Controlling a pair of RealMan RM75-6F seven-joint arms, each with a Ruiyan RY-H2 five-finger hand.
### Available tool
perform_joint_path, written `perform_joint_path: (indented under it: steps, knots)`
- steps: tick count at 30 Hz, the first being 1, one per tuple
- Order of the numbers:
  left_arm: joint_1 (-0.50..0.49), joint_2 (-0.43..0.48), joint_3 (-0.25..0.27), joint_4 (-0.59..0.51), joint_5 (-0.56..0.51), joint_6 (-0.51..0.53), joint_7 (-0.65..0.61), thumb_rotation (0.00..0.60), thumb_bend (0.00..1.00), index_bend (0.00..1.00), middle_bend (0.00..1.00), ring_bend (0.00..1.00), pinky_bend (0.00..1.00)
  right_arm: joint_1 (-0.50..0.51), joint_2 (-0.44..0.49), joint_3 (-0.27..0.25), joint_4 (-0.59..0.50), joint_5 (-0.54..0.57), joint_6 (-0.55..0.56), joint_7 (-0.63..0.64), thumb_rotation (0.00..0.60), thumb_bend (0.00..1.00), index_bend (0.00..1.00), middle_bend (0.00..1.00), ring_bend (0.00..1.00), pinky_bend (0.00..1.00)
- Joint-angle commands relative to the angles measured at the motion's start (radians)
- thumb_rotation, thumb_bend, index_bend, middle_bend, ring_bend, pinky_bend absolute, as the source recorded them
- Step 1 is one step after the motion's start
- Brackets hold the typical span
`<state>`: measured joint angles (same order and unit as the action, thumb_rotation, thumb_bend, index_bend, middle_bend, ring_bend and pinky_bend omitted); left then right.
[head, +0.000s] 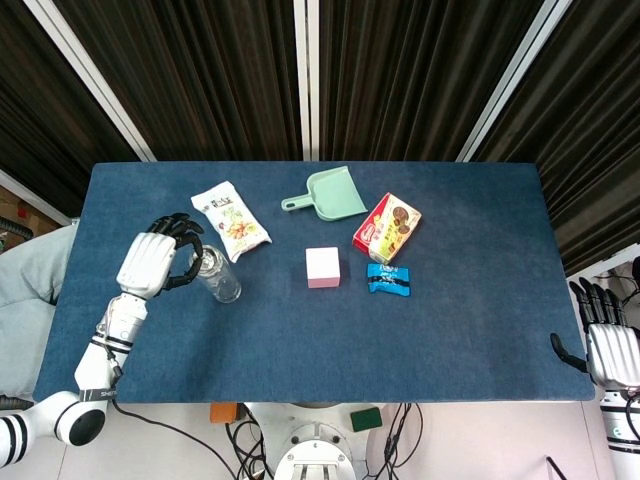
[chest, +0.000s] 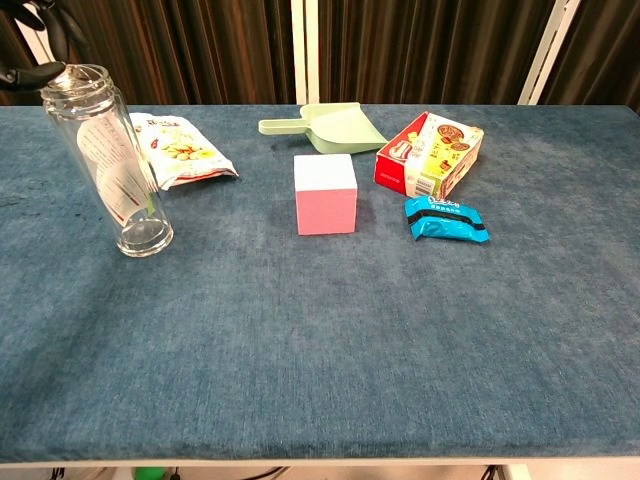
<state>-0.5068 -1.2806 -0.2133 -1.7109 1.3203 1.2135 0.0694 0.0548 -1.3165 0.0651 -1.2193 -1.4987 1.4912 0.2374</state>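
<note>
A clear glass bottle (head: 218, 277) (chest: 110, 165) stands upright on the left part of the blue table (head: 450, 340). My left hand (head: 150, 260) hovers just left of the bottle's top, with its fingers curved and apart. In the chest view only dark fingertips (chest: 22, 73) show at the top left, one right at the bottle's rim. The hand does not grip the bottle. My right hand (head: 610, 350) hangs off the table's near right corner with its fingers straight, holding nothing.
Behind the bottle lies a white snack bag (head: 231, 220). A green dustpan (head: 330, 194), a pink cube (head: 322, 267), a red biscuit box (head: 387, 227) and a blue wrapped packet (head: 388, 280) sit around the table's middle.
</note>
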Motion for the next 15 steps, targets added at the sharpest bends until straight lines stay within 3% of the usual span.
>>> perform_joint_path:
  steps: [1, 5, 8, 11, 13, 15]
  knots:
    - [0.000, 0.002, 0.002, 0.001, 0.002, 0.000, -0.001, 0.600, 0.42, 0.63, 0.33, 0.18, 0.22, 0.000, 0.000, 0.000, -0.001, 0.000, 0.000, -0.001, 0.600, 0.32, 0.00, 0.00, 0.00, 0.00]
    - [0.000, 0.008, 0.006, 0.004, 0.014, -0.001, -0.022, 0.600, 0.41, 0.49, 0.32, 0.18, 0.21, 0.000, 0.001, 0.001, -0.002, 0.001, 0.000, -0.002, 0.600, 0.32, 0.00, 0.00, 0.00, 0.00]
    - [0.002, 0.013, 0.010, 0.011, 0.024, -0.001, -0.041, 0.584, 0.41, 0.27, 0.31, 0.18, 0.21, 0.000, 0.002, 0.002, -0.004, 0.002, 0.001, -0.003, 0.600, 0.33, 0.00, 0.00, 0.00, 0.00]
    - [0.005, 0.018, 0.013, 0.017, 0.032, 0.003, -0.056, 0.451, 0.40, 0.11, 0.30, 0.18, 0.21, -0.001, 0.003, 0.001, -0.006, 0.002, 0.002, -0.006, 0.600, 0.33, 0.00, 0.00, 0.00, 0.00]
    - [0.008, 0.021, 0.015, 0.020, 0.038, 0.007, -0.070, 0.371, 0.40, 0.08, 0.29, 0.18, 0.21, -0.001, 0.003, 0.001, -0.008, 0.001, 0.002, -0.008, 0.600, 0.33, 0.00, 0.00, 0.00, 0.00]
    - [0.010, 0.024, 0.017, 0.023, 0.044, 0.011, -0.080, 0.336, 0.40, 0.07, 0.29, 0.18, 0.21, 0.000, 0.004, 0.001, -0.010, 0.001, 0.002, -0.010, 0.600, 0.33, 0.00, 0.00, 0.00, 0.00]
